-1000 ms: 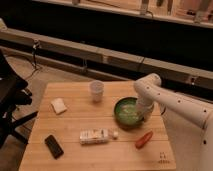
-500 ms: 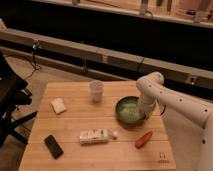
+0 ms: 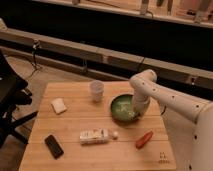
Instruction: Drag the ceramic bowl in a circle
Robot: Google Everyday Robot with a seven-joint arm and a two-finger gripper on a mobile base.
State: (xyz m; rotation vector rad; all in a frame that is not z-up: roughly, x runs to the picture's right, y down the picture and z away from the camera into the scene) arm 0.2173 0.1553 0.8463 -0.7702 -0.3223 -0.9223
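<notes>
The ceramic bowl (image 3: 122,108) is round and shallow, dark green outside and paler green inside. It sits on the wooden table (image 3: 75,125), right of the middle. My white arm comes in from the right and bends down over the bowl's right side. My gripper (image 3: 136,114) reaches down at the bowl's right rim, touching or just inside it. The small white cup (image 3: 96,90) stands upright just left of the bowl, apart from it.
A red pepper-like thing (image 3: 144,139) lies near the front right. A white bottle (image 3: 94,136) with a small white cap (image 3: 115,134) lies in front of the bowl. A black phone (image 3: 53,146) is front left, a pale sponge (image 3: 59,105) left. A black chair (image 3: 10,100) stands left of the table.
The bowl and my gripper have shifted slightly to the left and toward the back over the last second. The other things have not moved.
</notes>
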